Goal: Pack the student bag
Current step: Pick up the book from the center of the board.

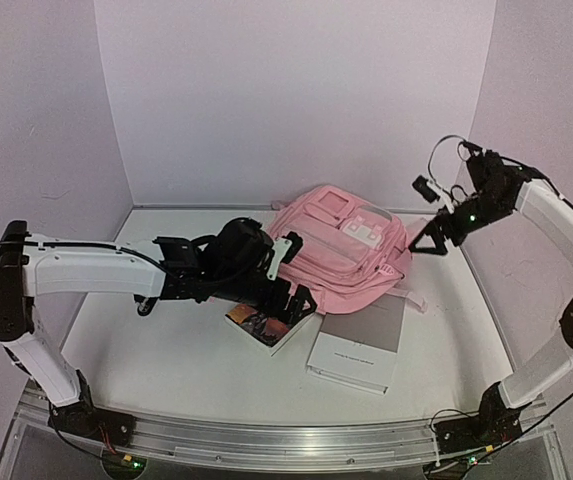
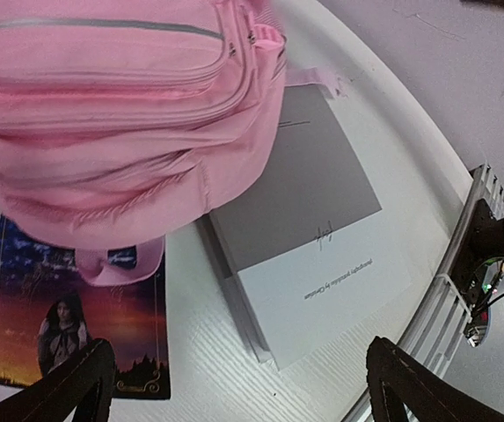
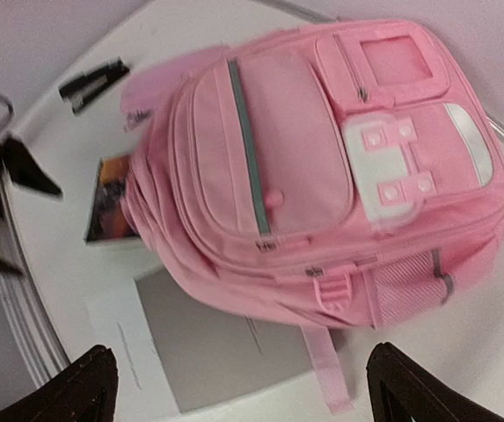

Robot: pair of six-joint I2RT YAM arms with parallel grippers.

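Left gripper [image 2: 243, 391]: at centre-left of the overhead frame, fingers spread, holding nothing, over the table [image 1: 166, 350]. Beneath it lies a dark illustrated book [image 1: 261, 325], its top edge tucked under the student bag [image 1: 341, 250]. The bag lies front-up at frame centre. A grey-and-white book [image 1: 361, 345] at lower centre sits partly beneath the bag. Right gripper [image 3: 247, 387]: raised at upper right, fingers spread, empty. A small black item [image 3: 93, 82], possibly a stapler, lies to the left of the bag.

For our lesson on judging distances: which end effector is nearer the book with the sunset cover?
Left. The left end effector hovers just above the sunset book, while the right end effector is raised on the opposite side of the pink backpack.
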